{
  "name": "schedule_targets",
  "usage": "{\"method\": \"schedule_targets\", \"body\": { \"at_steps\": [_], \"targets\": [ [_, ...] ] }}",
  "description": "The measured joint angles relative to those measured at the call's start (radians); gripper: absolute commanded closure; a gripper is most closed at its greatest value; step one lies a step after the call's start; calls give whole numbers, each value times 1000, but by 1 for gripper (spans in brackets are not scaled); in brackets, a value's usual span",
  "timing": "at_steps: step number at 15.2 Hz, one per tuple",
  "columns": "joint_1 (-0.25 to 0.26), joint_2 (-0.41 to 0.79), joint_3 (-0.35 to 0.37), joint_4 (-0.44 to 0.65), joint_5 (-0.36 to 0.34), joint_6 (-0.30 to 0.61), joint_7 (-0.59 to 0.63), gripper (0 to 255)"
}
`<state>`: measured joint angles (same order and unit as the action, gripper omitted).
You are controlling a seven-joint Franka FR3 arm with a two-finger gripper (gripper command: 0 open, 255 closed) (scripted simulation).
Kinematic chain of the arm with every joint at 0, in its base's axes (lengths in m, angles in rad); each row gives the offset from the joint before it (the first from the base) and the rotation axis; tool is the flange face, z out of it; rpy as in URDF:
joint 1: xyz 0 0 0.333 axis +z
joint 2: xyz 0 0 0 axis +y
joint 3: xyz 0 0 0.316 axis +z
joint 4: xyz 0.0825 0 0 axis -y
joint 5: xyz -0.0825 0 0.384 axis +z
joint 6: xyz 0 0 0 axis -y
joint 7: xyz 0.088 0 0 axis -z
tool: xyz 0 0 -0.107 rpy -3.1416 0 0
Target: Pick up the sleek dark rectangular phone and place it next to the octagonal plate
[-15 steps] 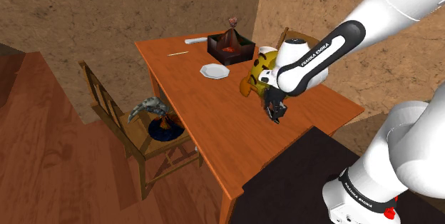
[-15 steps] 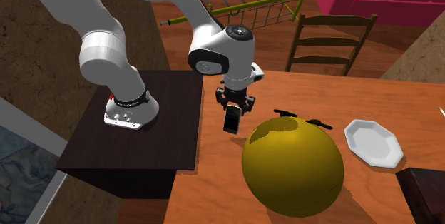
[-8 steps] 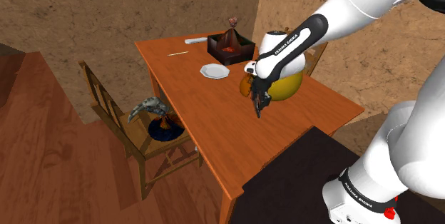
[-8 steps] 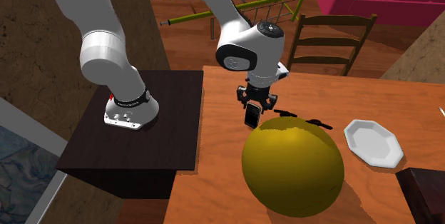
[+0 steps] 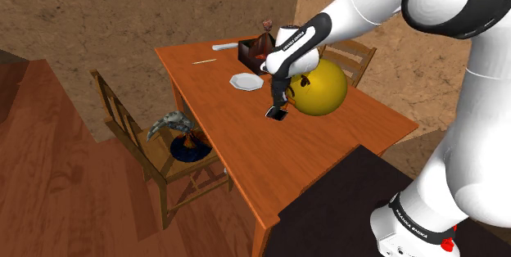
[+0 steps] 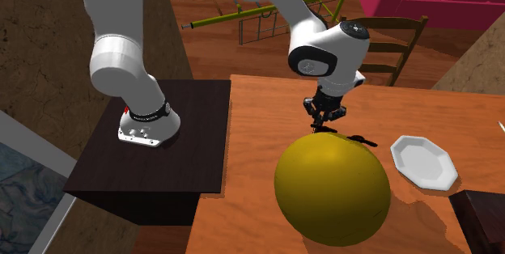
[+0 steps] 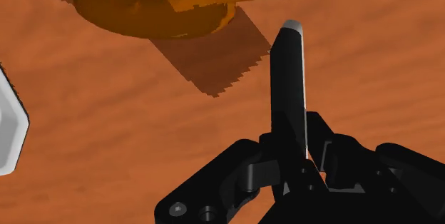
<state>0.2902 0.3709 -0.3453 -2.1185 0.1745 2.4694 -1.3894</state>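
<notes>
The white arm (image 5: 373, 3) arches up high and reaches far out, its forearm sloping down. The wrist is bent over, so the black claw (image 5: 278, 105) points downward. Its fingers are clamped on the dark phone (image 7: 287, 73), pinching it edge-on at one end.

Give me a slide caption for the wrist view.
End effector clasps the phone over the table, plate nearby.

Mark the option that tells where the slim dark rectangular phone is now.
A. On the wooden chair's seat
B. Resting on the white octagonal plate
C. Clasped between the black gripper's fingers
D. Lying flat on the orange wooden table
C: in the wrist view the slim dark rectangular phone stands edge-on, clasped in the black gripper over the orange wooden table.
</notes>
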Motion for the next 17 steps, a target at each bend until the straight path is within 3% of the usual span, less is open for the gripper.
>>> {"method": "schedule_targets", "body": {
  "at_steps": [8,12,16,17],
  "targets": [
    [-68,266,38,444,46,-185,-3,255],
    [-109,446,58,752,58,-311,23,255],
    [-173,688,78,1196,61,-504,64,255],
    [-179,713,81,1237,62,-515,67,255]
  ]
}}
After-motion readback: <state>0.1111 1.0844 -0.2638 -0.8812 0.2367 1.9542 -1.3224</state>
